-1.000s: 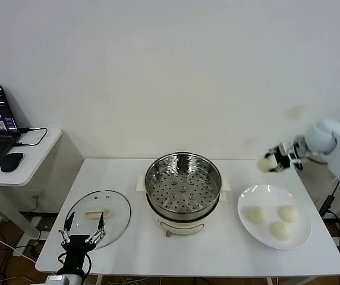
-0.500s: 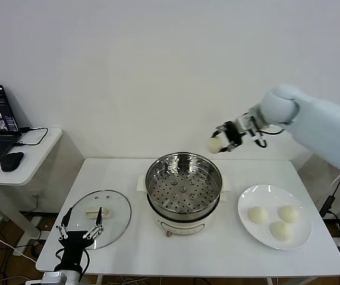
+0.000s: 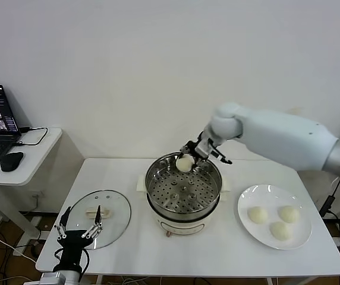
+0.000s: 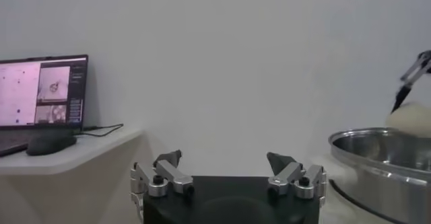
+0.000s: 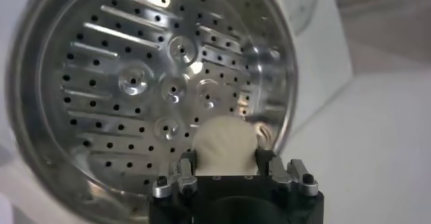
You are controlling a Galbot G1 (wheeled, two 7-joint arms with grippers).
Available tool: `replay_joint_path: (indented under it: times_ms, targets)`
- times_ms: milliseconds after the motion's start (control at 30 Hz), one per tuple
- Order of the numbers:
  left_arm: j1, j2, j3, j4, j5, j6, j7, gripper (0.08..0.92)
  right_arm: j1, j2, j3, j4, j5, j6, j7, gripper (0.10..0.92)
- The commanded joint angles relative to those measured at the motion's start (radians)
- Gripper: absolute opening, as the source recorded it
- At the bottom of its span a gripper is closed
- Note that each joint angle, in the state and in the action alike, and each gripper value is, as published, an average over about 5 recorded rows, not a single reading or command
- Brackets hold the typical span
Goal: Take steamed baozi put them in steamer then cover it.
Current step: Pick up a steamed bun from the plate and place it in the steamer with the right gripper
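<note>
From the head camera, I see my right gripper (image 3: 185,159) pinching a baozi (image 3: 184,164) above the steamer's (image 3: 183,189) far rim; three more baozi (image 3: 275,220) lie on the plate (image 3: 246,199) well off to its right, and the cover (image 3: 98,218) rests just beyond my parked left gripper (image 3: 79,226). Left wrist camera: left gripper (image 4: 227,166) fingers spread wide, the steamer (image 4: 381,161) off to one side. Right wrist camera: fingers clamp the baozi (image 5: 223,148) over the perforated tray (image 5: 145,87).

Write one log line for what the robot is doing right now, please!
right gripper: holds a bun over the steamer | left gripper: open, idle near the lid | plate: three buns waiting

Right gripper (image 3: 189,155) fingers clamped, left gripper (image 3: 76,231) fingers spread.
</note>
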Motion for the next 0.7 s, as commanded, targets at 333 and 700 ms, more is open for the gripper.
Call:
replay_joint_path:
  times_ms: [333,700]
  targets:
    - [-0.004,-0.005,0.001,0.004,-0.001,-0.001,-0.001,0.823,-0.081,0.078,0.001,-0.129,-0.257,0.143,0.072,0.607]
    - [-0.011,0.007,0.0,-0.002,-0.013,0.005,0.0,0.823,0.151,-0.126,-0.004,0.134,0.298,-0.228,-0.093,0.82]
